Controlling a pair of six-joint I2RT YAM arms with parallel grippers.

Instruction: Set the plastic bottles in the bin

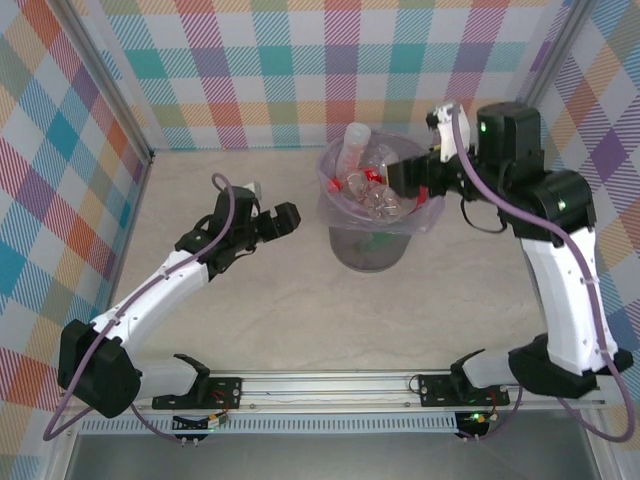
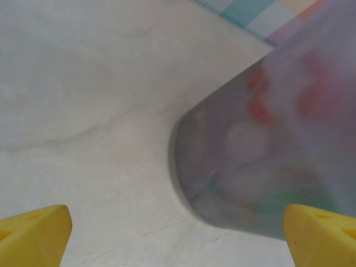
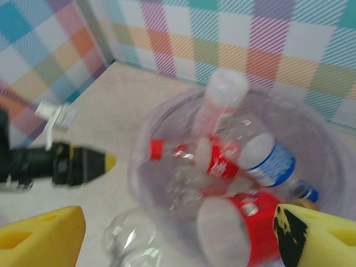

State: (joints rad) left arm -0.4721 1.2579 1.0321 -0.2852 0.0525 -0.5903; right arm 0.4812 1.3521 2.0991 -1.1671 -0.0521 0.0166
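My right gripper hangs spread over the bin of bottles. My left gripper, also spread, sits left of the bin.

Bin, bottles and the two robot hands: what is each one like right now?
bin: upright, piled full.
plastic bottles: heaped inside the bin, one poking up.
left gripper: open, empty, beside the bin.
right gripper: open, over the bin.

A pale, faintly veined desk sits inside walls of pastel checks in teal, orange, pink and purple, with a grey metal post running to the back-left corner and a slotted aluminium rail along the near edge.
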